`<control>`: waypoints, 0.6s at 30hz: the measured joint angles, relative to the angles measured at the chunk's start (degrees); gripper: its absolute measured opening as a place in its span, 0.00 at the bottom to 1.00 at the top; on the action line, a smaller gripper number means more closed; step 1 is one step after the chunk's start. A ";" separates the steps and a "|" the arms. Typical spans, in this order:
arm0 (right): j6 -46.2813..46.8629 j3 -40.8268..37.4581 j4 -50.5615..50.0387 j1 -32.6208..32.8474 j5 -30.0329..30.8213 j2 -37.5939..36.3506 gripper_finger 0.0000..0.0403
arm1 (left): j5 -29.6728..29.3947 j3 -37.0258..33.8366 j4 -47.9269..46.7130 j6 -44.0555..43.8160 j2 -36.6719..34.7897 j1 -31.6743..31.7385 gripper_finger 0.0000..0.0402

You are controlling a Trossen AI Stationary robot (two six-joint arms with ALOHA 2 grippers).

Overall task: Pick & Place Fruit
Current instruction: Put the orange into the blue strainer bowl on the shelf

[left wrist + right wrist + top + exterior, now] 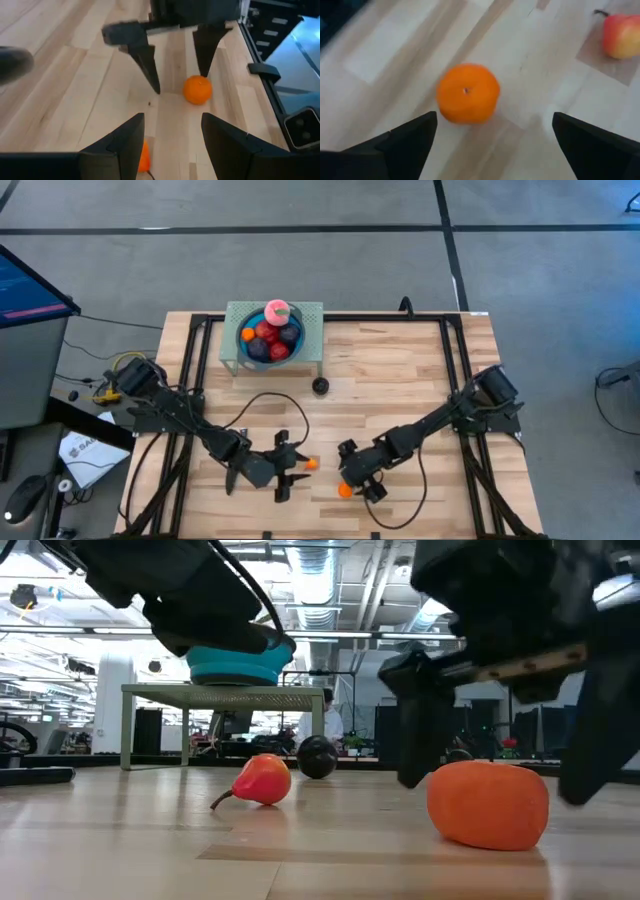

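right gripper [352,485]: low over the front-centre worktop [400,380], fingers [405,142] apart, straddling the orange fruit [345,491], no contact visible
orange fruit: loose on the worktop between the right fingers; round, no real long axis; stem dimple faces up toward the right wrist camera
left gripper [290,470]: well above the small red-orange pear-like fruit [311,464], fingers [122,145] apart, holding nothing
pear-like fruit: lies on its side, stem trailing along the worktop; long axis roughly flat, stem end toward the camera-left in the low view
blue bowl [270,340]: on the green stand [232,358] at the back edge, already loaded with red, dark and pink pieces, well apart from both grippers
dark round fruit [320,386]: alone on the worktop just in front of the stand
risk 1: orange sits off-centre between the right fingers in the wrist view; closing like this could nudge it and roll it away, likely toward the front edge
risk 2: grippers are near each other; if both move to the bowl together, arms could clash
risk 3: bowl looks heaped; a drop from height could bounce a piece off the pile
step judged: right arm at pre-grasp on the orange, grasp not yet made
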 joint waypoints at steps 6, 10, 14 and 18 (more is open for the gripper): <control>-6.57 0.00 5.14 -0.16 -5.18 2.24 0.85 | -1.76 0.00 1.35 -0.36 0.00 0.00 0.47; -7.12 -0.11 6.59 -0.18 -6.98 3.77 0.75 | -1.85 0.00 2.07 -1.16 -0.04 0.00 0.47; -7.29 -0.09 7.90 -0.24 -7.47 4.42 0.66 | -1.85 0.00 2.29 -1.42 -0.03 0.00 0.47; -7.04 -0.09 8.57 -0.31 -7.71 4.42 0.57 | -1.86 0.00 2.38 -1.42 -0.03 0.00 0.47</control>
